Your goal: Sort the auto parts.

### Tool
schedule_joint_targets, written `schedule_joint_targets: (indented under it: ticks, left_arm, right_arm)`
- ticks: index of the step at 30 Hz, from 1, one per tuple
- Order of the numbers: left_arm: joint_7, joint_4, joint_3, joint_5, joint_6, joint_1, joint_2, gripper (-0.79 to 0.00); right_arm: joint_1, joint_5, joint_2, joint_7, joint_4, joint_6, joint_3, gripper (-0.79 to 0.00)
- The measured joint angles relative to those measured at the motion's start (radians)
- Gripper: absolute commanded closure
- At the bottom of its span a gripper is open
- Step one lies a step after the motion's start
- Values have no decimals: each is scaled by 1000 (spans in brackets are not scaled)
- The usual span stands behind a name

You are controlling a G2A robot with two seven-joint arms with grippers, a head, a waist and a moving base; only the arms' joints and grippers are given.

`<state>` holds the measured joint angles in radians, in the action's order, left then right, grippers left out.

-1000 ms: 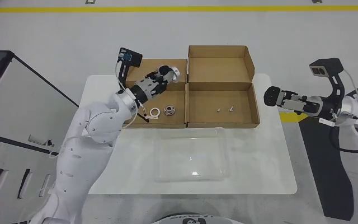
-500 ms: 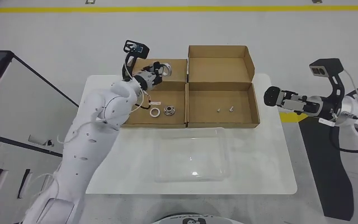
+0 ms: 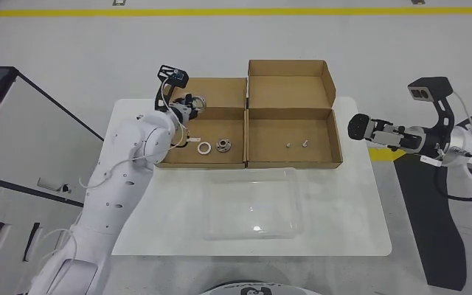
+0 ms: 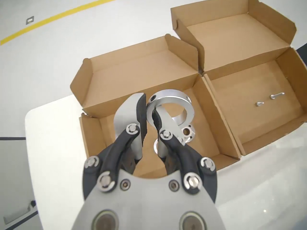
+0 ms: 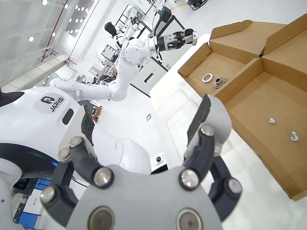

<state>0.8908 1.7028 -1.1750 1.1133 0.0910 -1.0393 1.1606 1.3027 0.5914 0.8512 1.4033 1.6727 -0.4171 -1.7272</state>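
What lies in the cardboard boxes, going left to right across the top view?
Flat silver metal ring → silver flanged metal bushing → small silver bolt → second small silver bolt.

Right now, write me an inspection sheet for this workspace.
Surface: white table, rounded corners.
Job's things: two open cardboard boxes side by side. The left box holds a flat ring and a flanged bush. The right box holds two bolts. A clear tray lies in front of them.
Clutter: nothing seen.
Grippers: left gripper shut on a large ring over the left box; right gripper open, beyond the right box's outer wall.
Cables: thin wire looping at the left wrist.
Surroundings: pale floor, yellow line.
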Motion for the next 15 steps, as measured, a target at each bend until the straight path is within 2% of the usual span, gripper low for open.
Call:
schedule_joint_targets:
  ticks: [15]
  left_arm:
    - [70,-97,2,145,-60,-19,-6,0]
  right_arm:
    - [0,0,0,0,0,0,0,-785]
